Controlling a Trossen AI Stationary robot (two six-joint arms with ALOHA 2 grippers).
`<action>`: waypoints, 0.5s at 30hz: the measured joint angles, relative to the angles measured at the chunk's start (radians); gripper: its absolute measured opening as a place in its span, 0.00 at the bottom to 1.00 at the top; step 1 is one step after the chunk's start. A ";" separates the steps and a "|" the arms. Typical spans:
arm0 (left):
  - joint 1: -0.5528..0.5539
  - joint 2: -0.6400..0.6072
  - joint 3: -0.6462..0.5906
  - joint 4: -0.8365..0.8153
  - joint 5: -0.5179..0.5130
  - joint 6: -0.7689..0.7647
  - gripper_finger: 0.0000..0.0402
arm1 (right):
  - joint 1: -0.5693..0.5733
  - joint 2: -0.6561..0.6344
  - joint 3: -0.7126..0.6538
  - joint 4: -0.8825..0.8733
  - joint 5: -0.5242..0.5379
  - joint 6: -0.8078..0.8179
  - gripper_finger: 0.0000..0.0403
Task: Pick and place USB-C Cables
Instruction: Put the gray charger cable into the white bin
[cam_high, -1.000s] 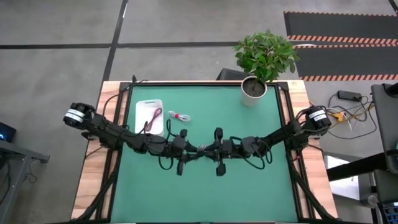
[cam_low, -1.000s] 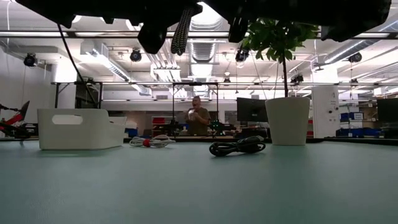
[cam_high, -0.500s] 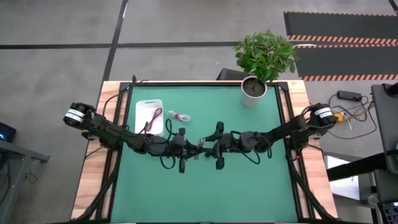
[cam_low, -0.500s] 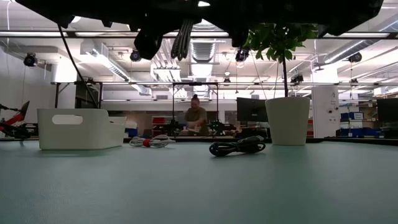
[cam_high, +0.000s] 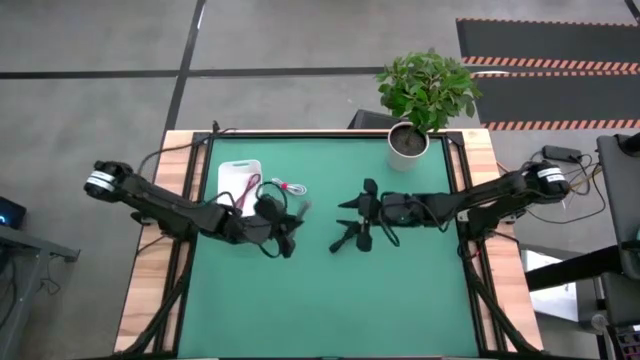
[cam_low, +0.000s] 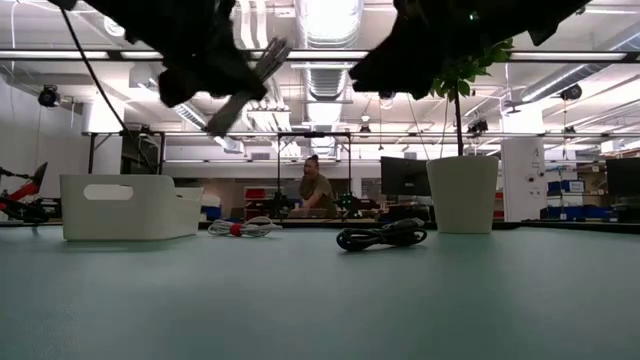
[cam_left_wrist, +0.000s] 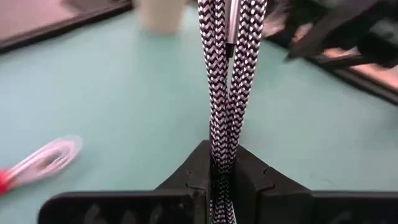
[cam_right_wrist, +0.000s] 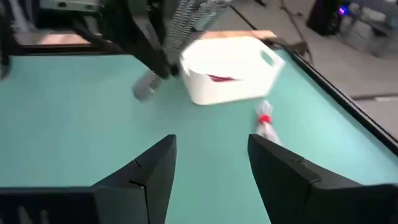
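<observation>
My left gripper (cam_high: 290, 222) is shut on the grey braided USB-C cable bundle (cam_left_wrist: 227, 74), high over the table left of its middle. My right gripper (cam_high: 345, 222) hovers open near the table's middle, facing the left gripper, with nothing between its fingers (cam_right_wrist: 155, 174). A red cable (cam_high: 246, 190) lies in the white tray (cam_high: 228, 175) at the far left. A white cable with a red tie (cam_high: 290, 187) lies on the mat beside the tray. A black cable (cam_low: 380, 236) lies on the mat near the middle. My left gripper pinches the grey braided bundle (cam_left_wrist: 222, 165) between its two fingers, several strands side by side. The fingers lie along the bundle, which sticks out past their tips. It hangs tilted (cam_low: 245, 85), lifted well clear of the table, a plug end (cam_right_wrist: 146, 90) lowest.
A potted plant in a white pot (cam_high: 408, 142) stands at the far right corner. The green mat (cam_high: 400, 290) is bare along the near side. A person (cam_low: 315, 190) sits in the room beyond the table.
The two grippers met at the table's middle with the grey cable between them. My right gripper has let go of it and shifted slightly toward the far side. My left gripper has carried the cable left toward the tray, tipping up and rolling, so the bundle now slants.
</observation>
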 joint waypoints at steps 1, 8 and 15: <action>0.008 -0.015 0.005 -0.061 -0.001 -0.041 0.04 | -0.013 -0.009 0.000 -0.022 0.000 0.001 0.47; 0.090 -0.099 0.082 -0.614 0.061 -0.414 0.04 | -0.083 -0.062 0.000 -0.200 -0.003 -0.004 0.45; 0.242 -0.088 0.267 -1.059 0.230 -0.455 0.04 | -0.126 -0.108 0.000 -0.287 -0.003 -0.065 0.45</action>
